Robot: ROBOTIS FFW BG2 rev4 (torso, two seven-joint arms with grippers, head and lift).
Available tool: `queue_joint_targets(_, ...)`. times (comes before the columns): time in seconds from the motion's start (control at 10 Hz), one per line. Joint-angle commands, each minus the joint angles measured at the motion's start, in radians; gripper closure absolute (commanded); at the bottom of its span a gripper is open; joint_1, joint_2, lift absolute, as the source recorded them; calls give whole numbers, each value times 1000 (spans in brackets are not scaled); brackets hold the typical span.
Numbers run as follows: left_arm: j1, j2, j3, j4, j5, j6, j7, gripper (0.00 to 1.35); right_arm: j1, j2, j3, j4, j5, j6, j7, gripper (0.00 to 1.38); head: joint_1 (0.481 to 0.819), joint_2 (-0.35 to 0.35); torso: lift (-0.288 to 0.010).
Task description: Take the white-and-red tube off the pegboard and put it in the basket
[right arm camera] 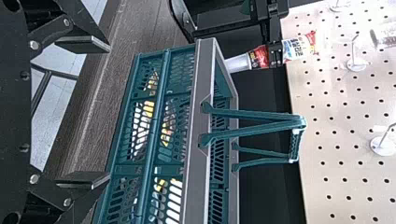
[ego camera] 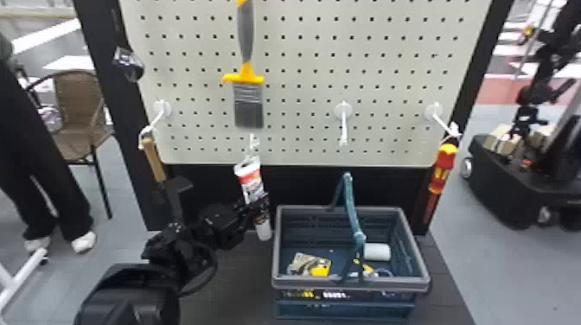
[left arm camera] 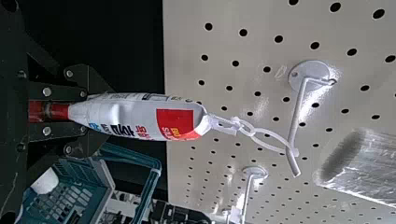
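Black left fingers (ego camera: 258, 204) hide the middle of the white-and-red tube (ego camera: 250, 178).

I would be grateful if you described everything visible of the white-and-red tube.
The tube looks like soft, printed plastic, white with red areas, with a flattened upper end and a pale cap at the bottom. It hangs cap down, slightly tilted, its lower end toward the basket but outside it. A white tie still links it to the pegboard hook, and the left end effector grips its lower part.
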Motion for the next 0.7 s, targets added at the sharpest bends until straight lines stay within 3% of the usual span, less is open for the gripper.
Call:
queue_joint_targets(0.0,4,0,3,-3,0,-1,3,1205,1,0,0,0,0,1,0,315,549,0,-100)
queue_joint_targets(0.6,17,0,9,-40,-1,4,17,1205,-1,0,0,-5,2,10,0,315,549,0,-100)
